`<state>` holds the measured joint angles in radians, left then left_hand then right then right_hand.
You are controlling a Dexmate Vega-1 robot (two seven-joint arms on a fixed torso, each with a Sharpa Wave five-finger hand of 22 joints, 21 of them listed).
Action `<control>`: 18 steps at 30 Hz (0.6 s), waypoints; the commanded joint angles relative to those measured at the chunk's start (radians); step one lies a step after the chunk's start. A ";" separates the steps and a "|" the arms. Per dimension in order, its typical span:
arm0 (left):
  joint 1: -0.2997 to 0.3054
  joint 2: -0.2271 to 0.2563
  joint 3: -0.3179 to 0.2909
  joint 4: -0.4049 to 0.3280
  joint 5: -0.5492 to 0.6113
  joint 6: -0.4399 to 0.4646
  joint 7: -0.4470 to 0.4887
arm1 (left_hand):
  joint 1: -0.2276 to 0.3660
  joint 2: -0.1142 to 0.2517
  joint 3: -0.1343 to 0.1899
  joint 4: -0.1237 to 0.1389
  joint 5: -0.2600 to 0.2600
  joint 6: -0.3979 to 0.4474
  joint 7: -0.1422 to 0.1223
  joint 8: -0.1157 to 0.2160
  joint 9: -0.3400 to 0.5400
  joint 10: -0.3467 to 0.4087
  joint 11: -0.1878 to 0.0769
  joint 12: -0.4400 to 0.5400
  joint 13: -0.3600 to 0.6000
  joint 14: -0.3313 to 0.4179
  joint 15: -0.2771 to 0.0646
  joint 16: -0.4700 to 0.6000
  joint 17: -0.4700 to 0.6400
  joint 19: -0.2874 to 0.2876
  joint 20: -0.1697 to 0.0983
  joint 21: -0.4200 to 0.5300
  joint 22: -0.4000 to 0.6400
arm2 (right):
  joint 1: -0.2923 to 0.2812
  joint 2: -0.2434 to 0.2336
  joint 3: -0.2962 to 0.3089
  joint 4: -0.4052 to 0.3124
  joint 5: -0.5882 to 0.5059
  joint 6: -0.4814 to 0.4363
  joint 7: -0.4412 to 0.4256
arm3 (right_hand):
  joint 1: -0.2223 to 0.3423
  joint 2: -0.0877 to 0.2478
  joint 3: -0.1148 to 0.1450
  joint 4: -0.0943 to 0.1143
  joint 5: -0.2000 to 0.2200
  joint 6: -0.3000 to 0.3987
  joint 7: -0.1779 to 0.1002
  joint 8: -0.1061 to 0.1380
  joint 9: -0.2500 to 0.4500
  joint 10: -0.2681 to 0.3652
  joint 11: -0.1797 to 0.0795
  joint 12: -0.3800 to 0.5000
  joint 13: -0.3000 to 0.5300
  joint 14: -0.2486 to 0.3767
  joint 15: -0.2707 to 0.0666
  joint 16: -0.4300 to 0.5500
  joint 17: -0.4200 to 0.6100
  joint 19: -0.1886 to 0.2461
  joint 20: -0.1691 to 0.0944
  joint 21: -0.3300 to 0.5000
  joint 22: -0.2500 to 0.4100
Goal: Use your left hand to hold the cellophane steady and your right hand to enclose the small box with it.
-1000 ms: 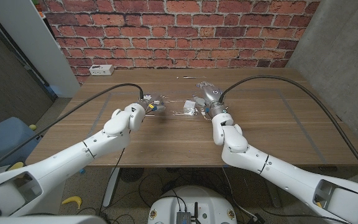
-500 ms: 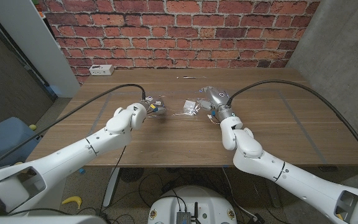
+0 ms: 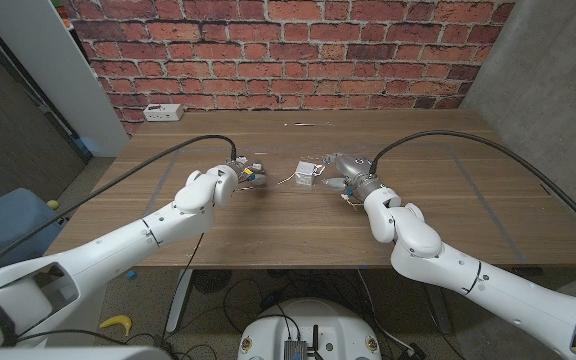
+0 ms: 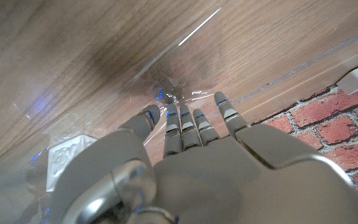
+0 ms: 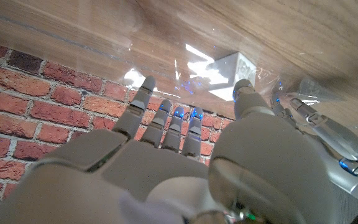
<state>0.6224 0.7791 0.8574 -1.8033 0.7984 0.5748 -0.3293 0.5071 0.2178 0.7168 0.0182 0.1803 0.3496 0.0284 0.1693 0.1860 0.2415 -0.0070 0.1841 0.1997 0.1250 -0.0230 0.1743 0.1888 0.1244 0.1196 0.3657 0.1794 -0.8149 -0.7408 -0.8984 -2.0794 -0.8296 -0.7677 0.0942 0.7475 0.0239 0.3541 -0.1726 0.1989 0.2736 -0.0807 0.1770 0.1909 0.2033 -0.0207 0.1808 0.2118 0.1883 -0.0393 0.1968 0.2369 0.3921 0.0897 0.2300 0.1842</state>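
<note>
Head view: both hands' fingers reach toward the small box [image 3: 309,171]

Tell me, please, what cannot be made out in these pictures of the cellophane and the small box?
- Cellophane: its outline is too clear and small in the head view.
- Left hand: whether its fingers press the film; the left wrist view blurs the contact.
- Right hand: whether it grips the film; its own back hides this in the right wrist view.
- Small box: glare hides its markings.

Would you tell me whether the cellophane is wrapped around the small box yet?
Cannot tell. The cellophane shows glare over the small box, but full enclosure is unclear.
</note>
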 commanded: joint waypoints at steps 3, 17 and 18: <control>-0.012 0.000 0.004 0.012 0.000 -0.016 -0.009 | 0.000 -0.010 0.001 0.010 -0.004 -0.008 -0.005 0.005 0.002 -0.003 -0.003 0.005 0.000 -0.008 -0.003 0.011 0.000 -0.006 -0.001 -0.007 0.005 | 0.051 0.041 -0.108 0.078 -0.280 -0.093 0.219 | 0.036 -0.033 0.019 -0.004 0.024 -0.053 -0.014 0.001 0.002 -0.065 -0.011 -0.002 0.000 -0.066 -0.005 -0.013 -0.007 -0.027 0.004 -0.017 -0.002; -0.015 0.003 -0.006 0.023 -0.021 -0.032 -0.007 | -0.010 -0.018 -0.011 0.018 -0.009 -0.010 -0.005 0.009 0.002 -0.004 -0.004 0.009 -0.001 -0.009 -0.006 0.013 -0.002 -0.007 -0.001 -0.010 0.006 | 0.064 0.121 -0.091 0.236 -0.359 -0.034 0.226 | 0.103 -0.017 0.051 -0.003 0.051 -0.041 -0.020 0.017 0.001 -0.057 -0.020 0.015 -0.004 -0.056 -0.022 0.004 -0.018 -0.008 -0.017 -0.014 -0.004; -0.015 0.003 -0.008 0.024 -0.023 -0.033 -0.005 | -0.011 -0.018 -0.012 0.018 -0.009 -0.011 -0.006 0.009 0.002 -0.004 -0.007 0.010 -0.001 -0.009 -0.006 0.013 -0.003 -0.006 -0.001 -0.010 0.006 | 0.068 0.122 -0.090 0.243 -0.359 -0.028 0.232 | 0.105 -0.016 0.053 -0.002 0.051 -0.039 -0.020 0.018 0.001 -0.053 -0.019 0.016 -0.004 -0.053 -0.022 0.005 -0.018 -0.006 -0.018 -0.014 -0.004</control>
<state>0.6106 0.7806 0.8581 -1.7885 0.7910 0.5537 -0.3368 0.4991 0.2098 0.7055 0.0293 0.1735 0.3443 0.0232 0.1742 0.1861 0.2363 -0.0123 0.1890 0.1950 0.1197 -0.0285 0.1820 0.1860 0.1191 0.1141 0.3587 0.1836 -0.7650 -0.6667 -0.9901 -1.9356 -1.1305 -0.8267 0.3021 0.8337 0.0070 0.3950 -0.1780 0.2408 0.2214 -0.0951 0.1886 0.1909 0.1319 -0.0408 0.1888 0.2060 0.1171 -0.0361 0.1934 0.2182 0.3785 0.0751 0.2125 0.1774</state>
